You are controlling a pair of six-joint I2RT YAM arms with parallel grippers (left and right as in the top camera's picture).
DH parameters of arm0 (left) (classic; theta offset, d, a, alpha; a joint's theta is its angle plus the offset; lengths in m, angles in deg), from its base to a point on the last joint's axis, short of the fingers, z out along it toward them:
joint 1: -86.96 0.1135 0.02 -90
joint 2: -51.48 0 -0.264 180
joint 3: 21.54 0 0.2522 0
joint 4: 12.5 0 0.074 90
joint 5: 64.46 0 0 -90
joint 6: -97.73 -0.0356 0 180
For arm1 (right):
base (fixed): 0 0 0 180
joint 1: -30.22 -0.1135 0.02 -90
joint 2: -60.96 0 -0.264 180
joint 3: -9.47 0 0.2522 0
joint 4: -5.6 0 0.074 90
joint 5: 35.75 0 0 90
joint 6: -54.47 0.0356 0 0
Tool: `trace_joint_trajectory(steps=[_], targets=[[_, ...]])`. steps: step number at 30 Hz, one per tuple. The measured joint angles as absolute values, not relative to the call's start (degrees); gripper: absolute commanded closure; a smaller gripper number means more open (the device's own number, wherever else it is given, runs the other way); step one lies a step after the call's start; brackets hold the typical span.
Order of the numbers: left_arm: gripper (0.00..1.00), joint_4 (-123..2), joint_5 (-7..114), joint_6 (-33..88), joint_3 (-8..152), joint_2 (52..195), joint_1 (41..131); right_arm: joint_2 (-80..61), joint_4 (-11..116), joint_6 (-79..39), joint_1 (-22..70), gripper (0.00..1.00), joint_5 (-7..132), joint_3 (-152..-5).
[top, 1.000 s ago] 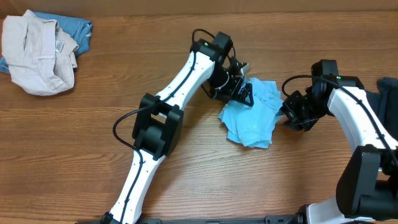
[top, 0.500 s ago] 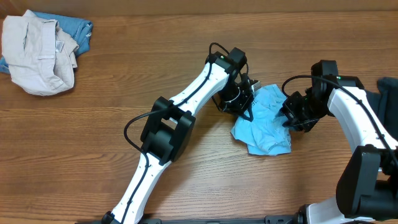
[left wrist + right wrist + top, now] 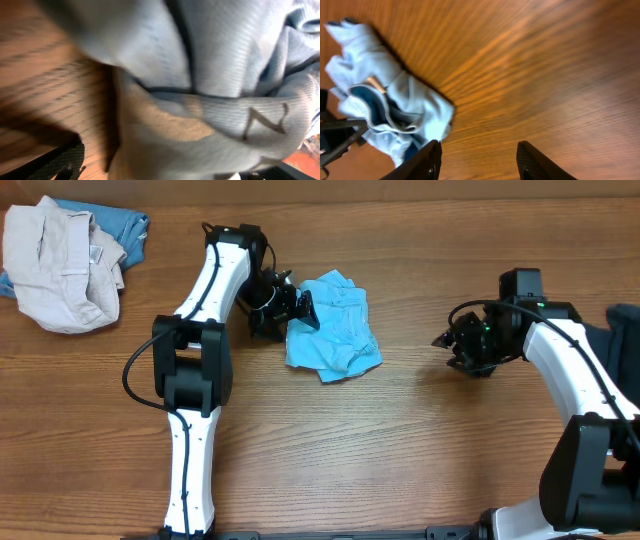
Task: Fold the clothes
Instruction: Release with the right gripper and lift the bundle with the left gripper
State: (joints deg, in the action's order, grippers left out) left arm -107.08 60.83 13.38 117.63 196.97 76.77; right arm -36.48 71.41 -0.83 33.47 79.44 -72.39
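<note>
The light sky-blue T-shirt [image 3: 335, 330] lies crumpled on the wooden table, left of centre. My left gripper [image 3: 298, 310] is at its left edge, open. In the left wrist view the T-shirt [image 3: 200, 75] fills the frame, with a printed letter showing, and leaves the left fingertip in view. My right gripper [image 3: 443, 340] is open and empty, well to the right of the T-shirt, low over bare wood. In the right wrist view its fingers [image 3: 477, 160] are apart over the table, with the T-shirt [image 3: 385, 100] to the far left.
A beige garment [image 3: 60, 265] lies bunched on a denim-blue one [image 3: 125, 230] at the back left corner. A dark navy garment [image 3: 625, 350] lies at the right edge, beside my right arm.
My left gripper has swung left across the table and dragged the T-shirt with it, away from the right gripper. The right gripper has let go of the shirt and stayed in place.
</note>
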Motion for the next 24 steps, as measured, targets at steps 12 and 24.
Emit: trace_joint_trajectory(steps=[12, 24], targets=[[0.56, -89.31, 67.85, 18.69, 111.55, 194.61, 67.35, -36.48, 60.59, -3.41, 26.06, 0.25, 81.26, -72.39], [0.96, -82.03, 71.47, 19.85, 109.45, 196.00, 68.72, -46.15, 52.85, -1.25, 26.87, 0.20, 81.02, -72.65]])
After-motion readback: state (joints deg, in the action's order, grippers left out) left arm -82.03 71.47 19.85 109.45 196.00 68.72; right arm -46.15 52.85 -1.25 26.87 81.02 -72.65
